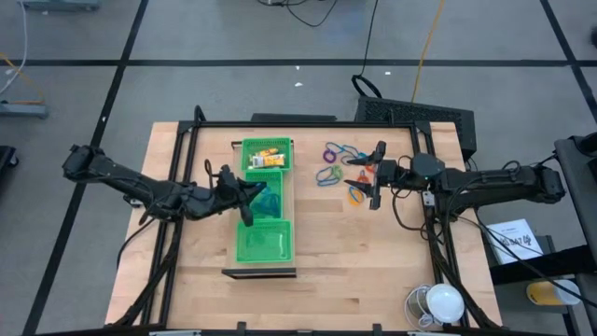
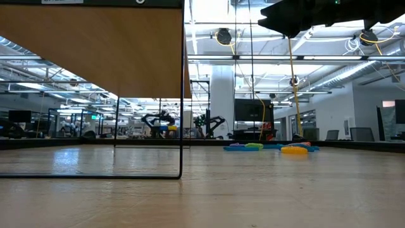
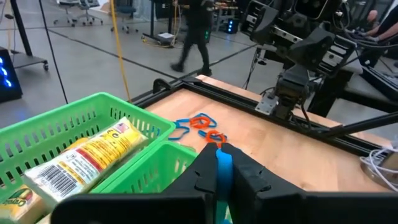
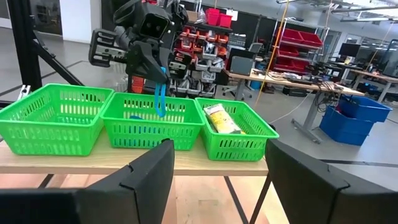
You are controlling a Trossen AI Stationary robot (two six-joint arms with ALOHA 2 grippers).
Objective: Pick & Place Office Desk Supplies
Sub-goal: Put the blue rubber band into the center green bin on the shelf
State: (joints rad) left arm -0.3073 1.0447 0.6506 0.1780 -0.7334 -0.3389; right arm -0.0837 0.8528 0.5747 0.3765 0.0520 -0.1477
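Your left gripper (image 4: pixel 160 81) is clamped on a blue loop (image 4: pixel 160 99), hanging over the middle bin of the green tray (image 1: pixel 264 245). Your right gripper (image 1: pixel 376 177) stands spread above the loose loops (image 1: pixel 338 163). The high and wrist views show the yellow packet (image 3: pixel 87 158); its print is unreadable.

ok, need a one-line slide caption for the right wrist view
Left gripper dangles a blue loop over the middle compartment of the green tray; right gripper waits open.
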